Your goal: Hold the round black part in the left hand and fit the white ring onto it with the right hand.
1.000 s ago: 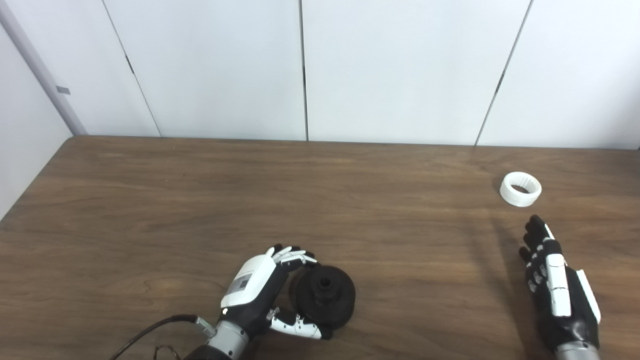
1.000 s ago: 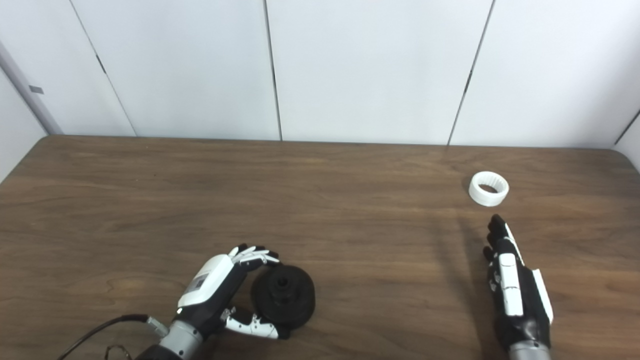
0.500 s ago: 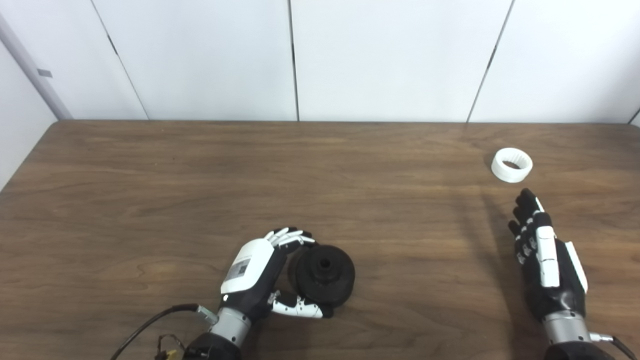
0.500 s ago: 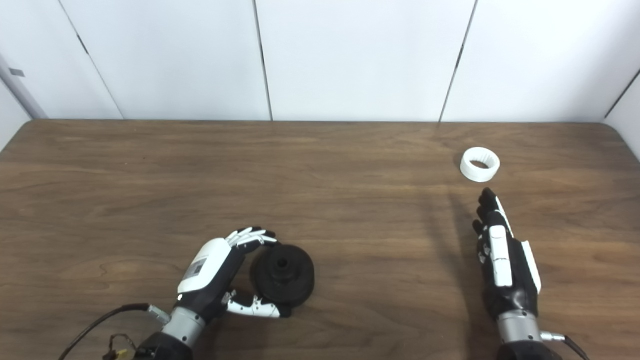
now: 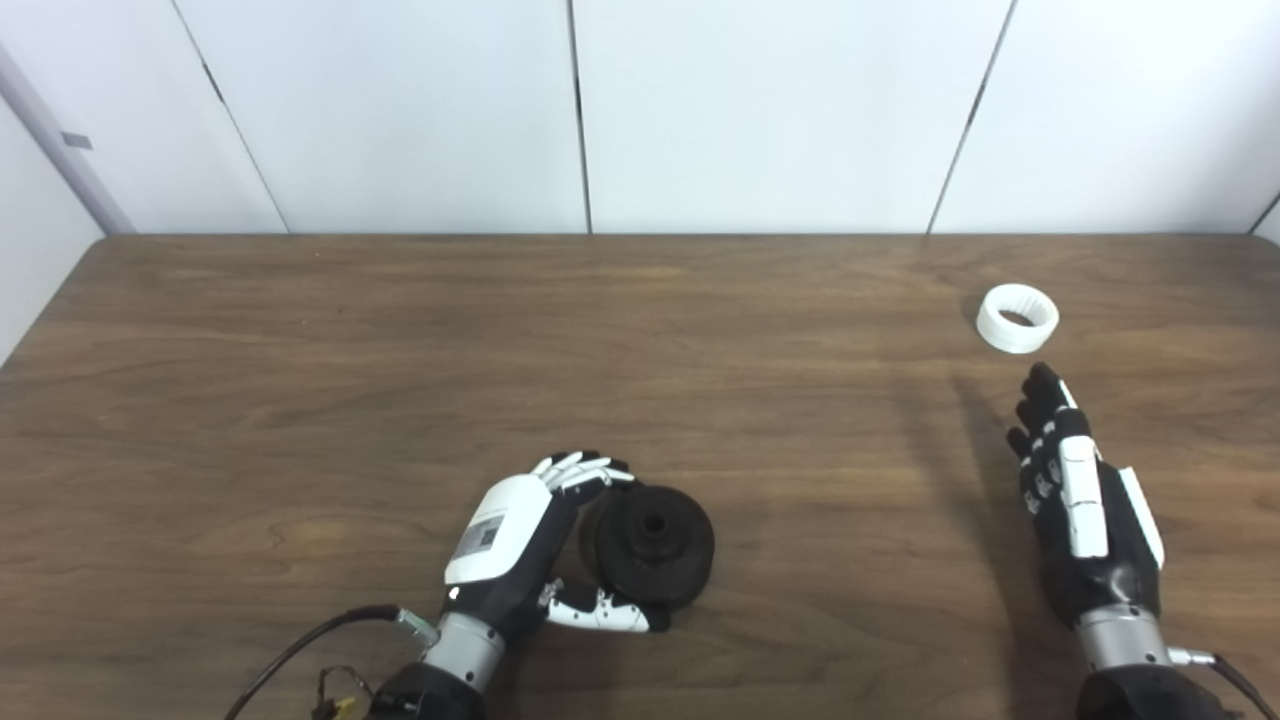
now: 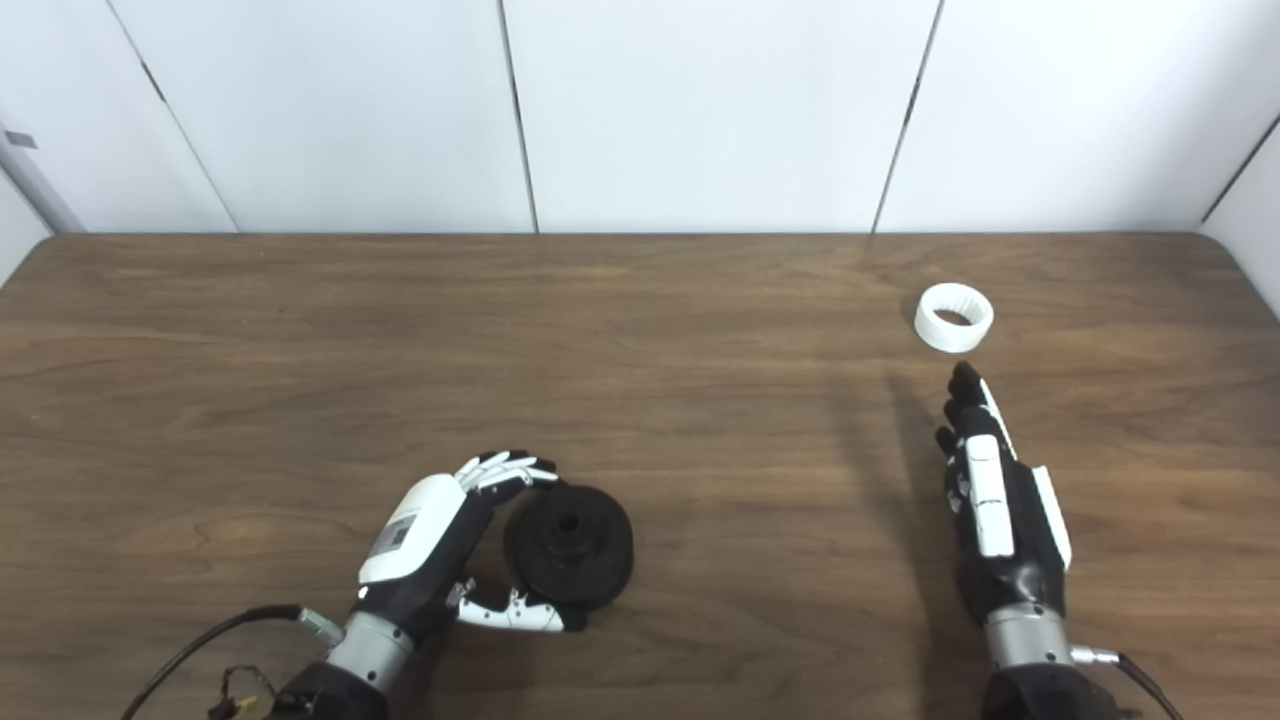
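Observation:
The round black part point(image 5: 652, 545) lies on the wooden table point(image 5: 400, 380) near the front, left of centre. My left hand point(image 5: 520, 545) wraps it from the left, fingers curled over its far rim and thumb along its near rim. The part rests on the table. The white ring point(image 5: 1017, 318) lies flat at the far right. My right hand point(image 5: 1075, 500) is open and empty, fingers straight and pointing at the ring, fingertips a short way in front of it. Both also show in the right eye view: ring point(image 6: 954, 317), right hand point(image 6: 995, 505).
White wall panels point(image 5: 780, 110) stand behind the table's far edge. A black cable point(image 5: 300, 650) trails from my left wrist at the front edge. The table's right edge shows in the right eye view point(image 6: 1255, 290).
The whole picture has shifted, so the camera moved. My left hand stays wrapped on the black part. My right hand stays open, about as far from the ring as before.

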Action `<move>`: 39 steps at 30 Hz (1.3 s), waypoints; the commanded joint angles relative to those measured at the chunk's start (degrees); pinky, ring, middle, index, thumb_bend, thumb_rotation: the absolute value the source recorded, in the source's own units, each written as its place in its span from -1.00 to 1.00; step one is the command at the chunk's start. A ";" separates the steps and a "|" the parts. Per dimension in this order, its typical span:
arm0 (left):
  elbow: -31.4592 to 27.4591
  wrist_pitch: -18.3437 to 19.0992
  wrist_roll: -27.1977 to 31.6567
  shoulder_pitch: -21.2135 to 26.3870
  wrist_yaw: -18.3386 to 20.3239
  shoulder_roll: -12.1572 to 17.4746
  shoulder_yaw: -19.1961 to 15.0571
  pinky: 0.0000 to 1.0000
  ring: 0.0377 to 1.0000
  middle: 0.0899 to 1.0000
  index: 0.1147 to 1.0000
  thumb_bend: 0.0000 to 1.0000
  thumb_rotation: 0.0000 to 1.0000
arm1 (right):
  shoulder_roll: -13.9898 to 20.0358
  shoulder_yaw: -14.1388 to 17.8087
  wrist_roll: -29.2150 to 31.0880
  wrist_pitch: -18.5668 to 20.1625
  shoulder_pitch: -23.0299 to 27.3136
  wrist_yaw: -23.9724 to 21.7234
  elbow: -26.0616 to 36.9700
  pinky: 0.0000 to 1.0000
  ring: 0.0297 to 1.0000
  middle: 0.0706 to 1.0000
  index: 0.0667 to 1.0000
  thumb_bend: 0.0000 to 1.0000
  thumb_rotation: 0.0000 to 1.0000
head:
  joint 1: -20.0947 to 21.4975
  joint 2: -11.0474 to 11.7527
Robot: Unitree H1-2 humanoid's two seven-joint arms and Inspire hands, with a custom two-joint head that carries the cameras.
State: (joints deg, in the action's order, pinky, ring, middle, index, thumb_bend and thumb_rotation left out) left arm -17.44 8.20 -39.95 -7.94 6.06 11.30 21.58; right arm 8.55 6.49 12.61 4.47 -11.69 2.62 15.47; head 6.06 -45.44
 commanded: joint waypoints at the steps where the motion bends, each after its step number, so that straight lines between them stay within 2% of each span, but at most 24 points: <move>1: 1.58 0.96 0.50 -1.64 2.94 0.25 1.24 0.86 0.84 0.67 -0.15 0.04 -0.83 | -2.08 0.21 0.44 -0.69 1.60 0.00 2.30 1.00 1.00 0.97 0.92 0.12 0.80 | 0.34 -0.01; 12: 1.75 1.16 0.41 -1.80 3.44 0.68 1.39 0.82 0.83 0.67 -0.15 0.04 -0.83 | -2.02 -0.29 -1.91 -0.71 1.15 0.98 2.44 1.00 1.00 0.94 0.89 0.13 0.85 | 1.12 0.66; 15: 1.76 0.98 0.98 -2.05 3.29 0.80 1.04 0.84 0.84 0.67 -0.15 0.04 -0.83 | -2.18 -0.45 -1.65 -1.00 0.91 0.63 2.56 1.00 1.00 0.95 0.89 0.13 0.83 | 2.90 2.65; 17: 1.94 0.63 1.31 -2.34 3.15 1.04 0.90 0.85 0.84 0.68 -0.15 0.04 -0.84 | -2.19 -0.78 -2.46 -1.85 0.60 0.54 2.08 1.00 1.00 0.95 0.89 0.10 0.85 | 4.61 5.76; 18: 2.00 0.57 1.16 -2.43 3.21 1.23 0.97 0.85 0.84 0.68 -0.15 0.04 -0.84 | -2.21 -0.90 -2.77 -2.44 0.40 0.47 1.74 1.00 1.00 0.95 0.89 0.11 0.85 | 4.61 5.76; 19: 2.29 0.37 1.05 -2.57 3.10 1.36 1.04 0.85 0.84 0.68 -0.15 0.04 -0.84 | -2.24 -1.08 -3.28 -3.37 0.13 0.40 1.05 1.00 1.00 0.95 0.90 0.11 0.85 | 5.38 8.09; 21: 2.69 0.11 0.92 -2.90 2.71 1.36 1.02 0.85 0.84 0.68 -0.15 0.04 -0.84 | -2.44 -1.41 -4.55 -4.56 -0.37 0.64 0.08 0.99 0.98 0.94 0.89 0.12 0.86 | 5.97 8.69; 22: 3.19 -0.22 0.90 -2.97 2.35 1.35 0.95 0.84 0.83 0.68 -0.15 0.04 -0.84 | -2.59 -1.54 -4.81 -5.52 -0.51 0.60 -0.57 0.99 0.98 0.93 0.89 0.12 0.86 | 7.07 9.86; 25: 4.63 -1.51 0.97 -2.90 1.39 1.53 0.77 0.83 0.82 0.67 -0.15 0.04 -0.84 | -2.99 -1.77 -4.45 -7.48 -0.57 0.38 -2.04 0.93 0.97 0.94 0.91 0.04 0.87 | 8.46 11.28; 26: 5.11 -2.05 0.92 -2.81 1.07 1.61 0.72 0.83 0.82 0.67 -0.15 0.04 -0.84 | -3.11 -1.90 -4.52 -8.01 -0.54 0.42 -2.49 0.92 0.97 0.94 0.91 0.04 0.86 | 9.09 12.76; 27: 5.34 -2.31 0.80 -2.75 0.91 1.66 0.68 0.82 0.82 0.67 -0.15 0.04 -0.84 | -3.24 -2.03 -4.69 -8.40 -0.55 0.55 -2.76 0.92 0.96 0.93 0.90 0.04 0.85 | 9.09 12.76; 29: 6.24 -3.20 1.13 -2.76 0.19 1.50 0.36 0.79 0.81 0.66 -0.15 0.04 -0.85 | -3.56 -2.30 -5.28 -9.43 -0.69 0.93 -3.59 0.90 0.94 0.91 0.89 0.04 0.82 | 9.66 15.02; 34: 7.47 -3.40 1.95 -2.73 -0.01 1.45 0.11 0.83 0.85 0.68 -0.15 0.05 -0.85 | -3.89 -2.64 -5.61 -11.62 -1.14 1.26 -5.17 0.84 0.90 0.88 0.85 0.02 0.77 | 9.68 16.86; 39: 8.78 -4.34 1.27 -2.46 -1.12 1.36 0.15 0.78 0.80 0.65 -0.15 0.05 -0.86 | -3.84 -2.90 -5.40 -11.59 -1.27 1.19 -5.52 0.93 0.94 0.91 0.86 0.02 0.81 | 9.73 17.30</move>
State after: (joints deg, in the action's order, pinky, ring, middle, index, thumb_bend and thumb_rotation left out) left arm -12.71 1.53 -38.47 -8.11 1.58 11.72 20.64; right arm 8.07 3.72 7.18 -5.08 -12.19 3.59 10.17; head 15.82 -28.12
